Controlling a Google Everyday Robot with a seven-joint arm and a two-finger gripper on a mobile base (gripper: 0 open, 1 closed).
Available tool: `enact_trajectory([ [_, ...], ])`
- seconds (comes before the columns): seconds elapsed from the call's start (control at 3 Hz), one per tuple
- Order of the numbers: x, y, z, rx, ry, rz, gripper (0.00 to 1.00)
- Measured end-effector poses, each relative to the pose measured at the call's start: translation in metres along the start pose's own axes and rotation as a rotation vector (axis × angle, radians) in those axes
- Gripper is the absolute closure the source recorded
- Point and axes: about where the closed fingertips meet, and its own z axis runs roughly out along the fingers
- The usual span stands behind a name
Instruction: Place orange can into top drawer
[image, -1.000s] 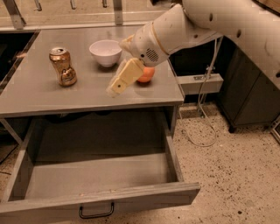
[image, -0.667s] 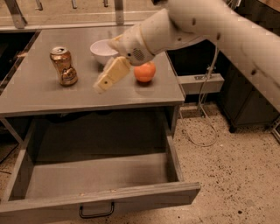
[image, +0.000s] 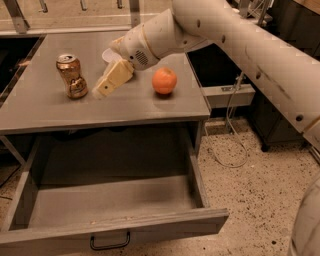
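The gripper (image: 106, 86) has moved left across the surface (image: 45, 110) since a second ago, when it hung in front of the orange fruit (image: 164, 81). It now sits low over the surface, just beside the orange can (image: 71, 76), with a small gap between them. It holds nothing, and from this angle I cannot tell how far open it is. The orange can stands upright near the left end of the surface, in the same spot as before. The fruit, which the gripper partly covered earlier, is now fully in view. The arm now hides most of the white bowl (image: 106, 54). The top drawer (image: 150, 224) stands pulled out below the surface, unchanged, black handle (image: 110, 243) on its front.
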Motion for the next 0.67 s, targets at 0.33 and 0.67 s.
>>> enact_trajectory([
  [0.33, 0.001, 0.0, 0.006, -0.013, -0.019, -0.009, 0.0],
  [0.67, -0.001, -0.013, 0.035, -0.042, -0.029, -0.044, 0.0],
])
